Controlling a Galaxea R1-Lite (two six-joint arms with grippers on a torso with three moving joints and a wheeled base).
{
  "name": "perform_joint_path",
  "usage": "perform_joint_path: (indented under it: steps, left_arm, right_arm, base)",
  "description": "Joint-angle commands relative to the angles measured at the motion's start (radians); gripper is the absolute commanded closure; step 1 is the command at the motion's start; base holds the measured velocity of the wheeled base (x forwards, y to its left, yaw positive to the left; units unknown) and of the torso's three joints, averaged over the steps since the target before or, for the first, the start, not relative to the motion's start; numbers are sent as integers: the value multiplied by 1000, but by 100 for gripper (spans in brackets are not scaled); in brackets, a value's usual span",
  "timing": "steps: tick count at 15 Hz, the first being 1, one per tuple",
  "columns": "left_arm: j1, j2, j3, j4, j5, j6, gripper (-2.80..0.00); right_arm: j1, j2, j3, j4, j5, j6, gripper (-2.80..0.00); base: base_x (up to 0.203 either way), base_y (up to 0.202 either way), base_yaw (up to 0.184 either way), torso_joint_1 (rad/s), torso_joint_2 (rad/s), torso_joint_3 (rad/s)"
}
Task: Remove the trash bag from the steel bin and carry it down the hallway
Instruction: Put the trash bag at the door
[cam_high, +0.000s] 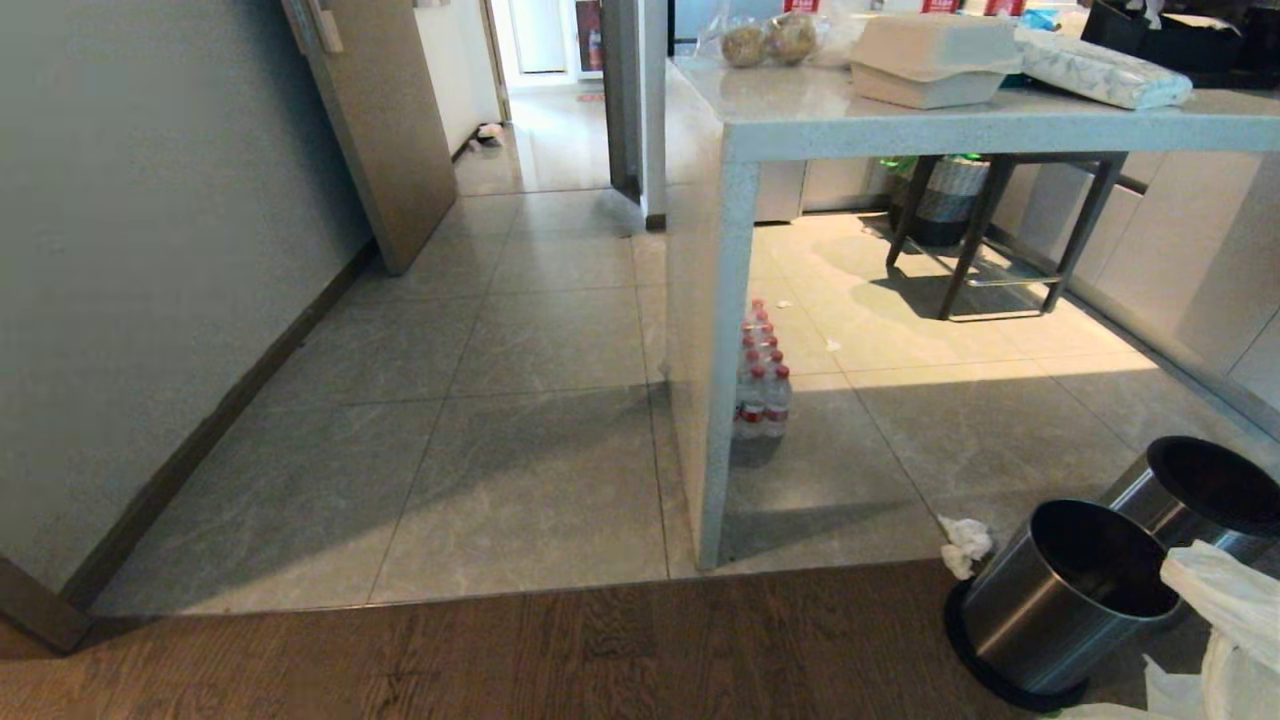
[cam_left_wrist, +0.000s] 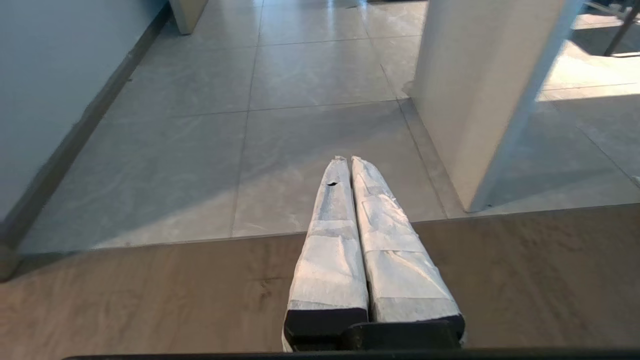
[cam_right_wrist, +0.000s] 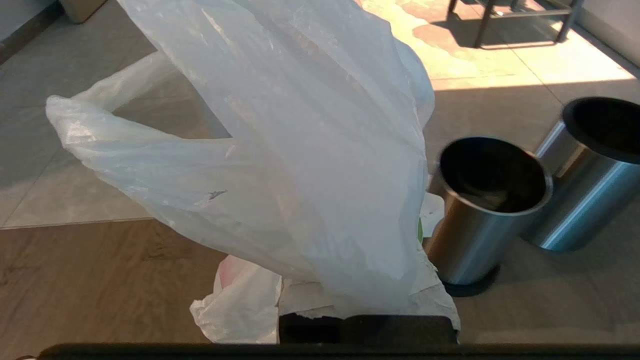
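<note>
Your right gripper (cam_right_wrist: 367, 320) is clamped on the trash bag (cam_right_wrist: 300, 165), thin crinkly white film stretching lengthwise away from the claw, one loop handle out sideways. Just beside it stands the steel bin (cam_right_wrist: 482, 210), a brushed cylinder, dark inside. Your left gripper (cam_left_wrist: 350, 165) is pressed together, holding nothing.

Counter: a pale stone-topped counter (cam_high: 980, 130) is seen at the far right, carried on a slab leg.
Counter top: a white takeaway box (cam_high: 935, 60), a tissue pack (cam_high: 1105, 70) and two round items in a clear bag (cam_high: 770, 40) are laid on it.
Water bottles: a wrapped pack (cam_high: 762, 375) is stood on the tiles just right of the leg.
Stool: a dark-legged stool (cam_high: 1000, 230) is placed beneath the counter.
Crumpled tissue: a white wad (cam_high: 965, 545) is left on the floor.
Door: a wooden door (cam_high: 375, 120) is seen open, far left.
</note>
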Motion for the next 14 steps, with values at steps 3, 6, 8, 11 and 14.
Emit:
perform_joint_path:
  steps: [3,6,8,11,14]
  left_arm:
    - [0,0,0,0,0,0,0]
    - [0,0,0,0,0,-2,0]
    - [0,0,0,0,0,-2,0]
    - [0,0,0,0,0,-2,0]
    - [0,0,0,0,0,-2,0]
  right_arm:
    - [0,-39,1,-1,0,1,0]
    - [0,-39,1,-1,0,1,0]
    - [0,-39,1,-1,0,1,0]
    - [0,-39,1,-1,0,1,0]
    - [0,-39,1,-1,0,1,0]
  base:
    - [0,193,0,2,3,2]
    - [0,194,1,2,1,2]
    - [0,193,0,2,3,2]
    - [0,194,2,2,3,2]
    - [0,191,0,2,1,2]
